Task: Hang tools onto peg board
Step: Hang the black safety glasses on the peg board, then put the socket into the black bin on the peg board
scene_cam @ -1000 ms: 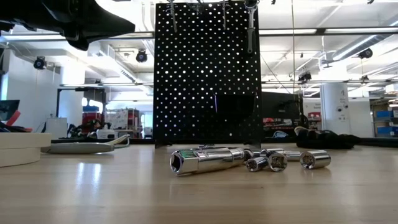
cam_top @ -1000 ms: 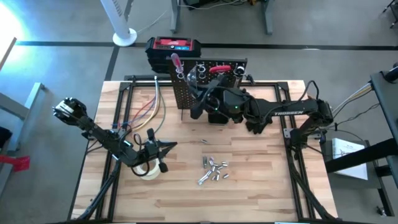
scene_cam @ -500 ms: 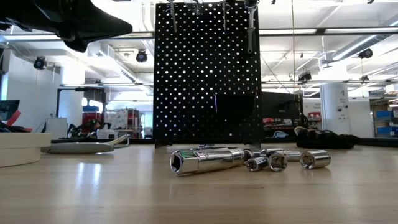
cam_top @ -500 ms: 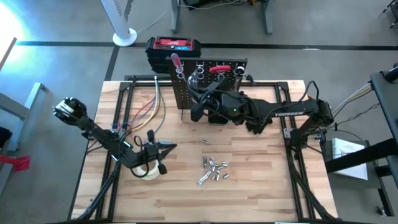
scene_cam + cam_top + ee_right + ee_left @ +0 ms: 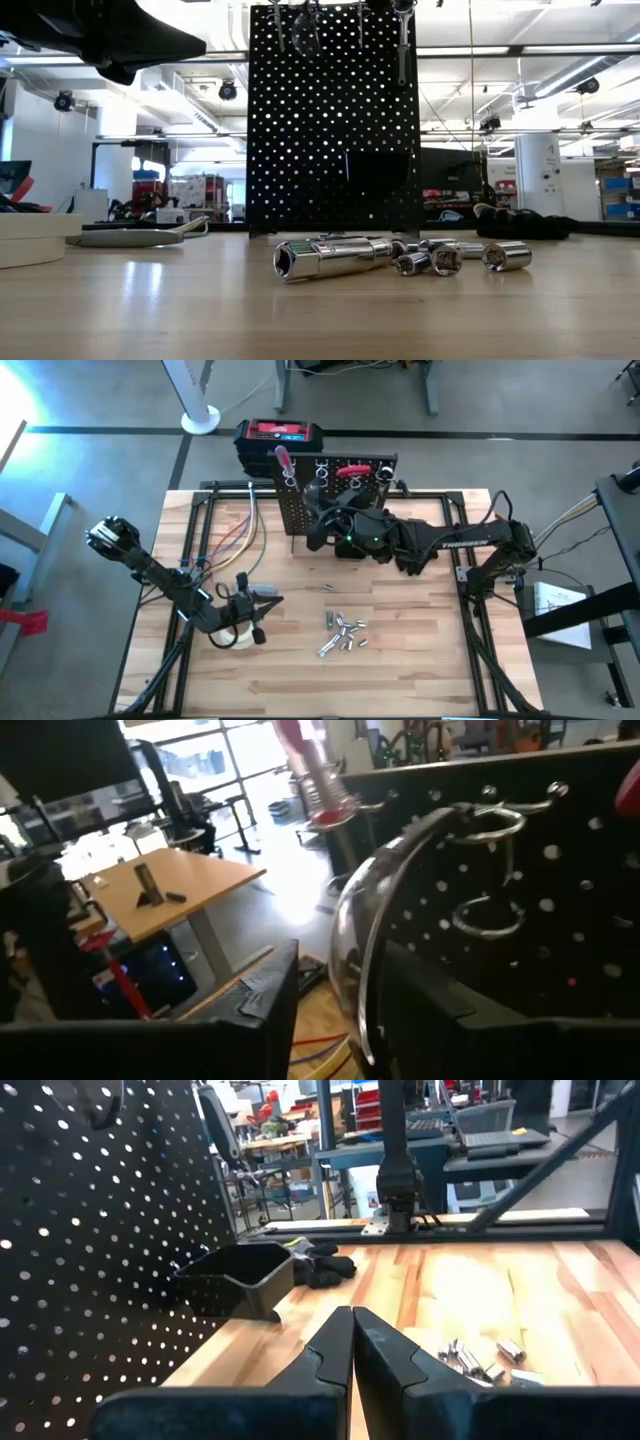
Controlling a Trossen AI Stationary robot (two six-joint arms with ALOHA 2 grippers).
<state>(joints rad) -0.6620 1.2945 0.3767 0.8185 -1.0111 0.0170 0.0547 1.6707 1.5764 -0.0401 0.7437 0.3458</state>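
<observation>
High view, right gripper point(image 5: 318, 520) at peg board point(image 5: 330, 485), fingers apart

Whitish tape roll point(image 5: 236, 636), black gloves point(image 5: 322, 1264), red-and-black box point(image 5: 279, 435), wooden table point(image 5: 420, 660)

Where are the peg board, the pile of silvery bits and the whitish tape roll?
peg board point(image 5: 330, 130), low view, middle of its perforated face.
silvery bits point(image 5: 343, 633), high view, centre of the pile.
tape roll point(image 5: 30, 240), low view, its side wall.
</observation>
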